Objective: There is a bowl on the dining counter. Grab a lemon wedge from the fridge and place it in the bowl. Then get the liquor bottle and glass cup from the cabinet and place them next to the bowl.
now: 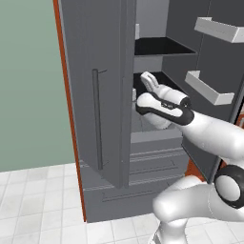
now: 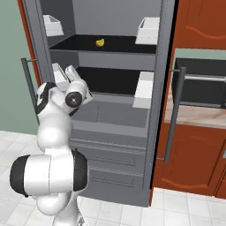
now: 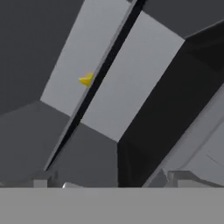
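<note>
The white two-finger claw (image 1: 147,79), jaws apart and empty, angles into the grey fridge (image 2: 110,114) toward the small yellow lemon wedge (image 2: 100,43) on the dark shelf above, ready for grasping.

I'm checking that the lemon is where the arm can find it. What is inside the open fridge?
A yellow lemon wedge lies on the fridge's upper dark shelf. The lower drawers are closed, so their contents are hidden.

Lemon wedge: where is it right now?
The lemon wedge lies on the fridge's upper dark shelf, above the open gripper.
</note>
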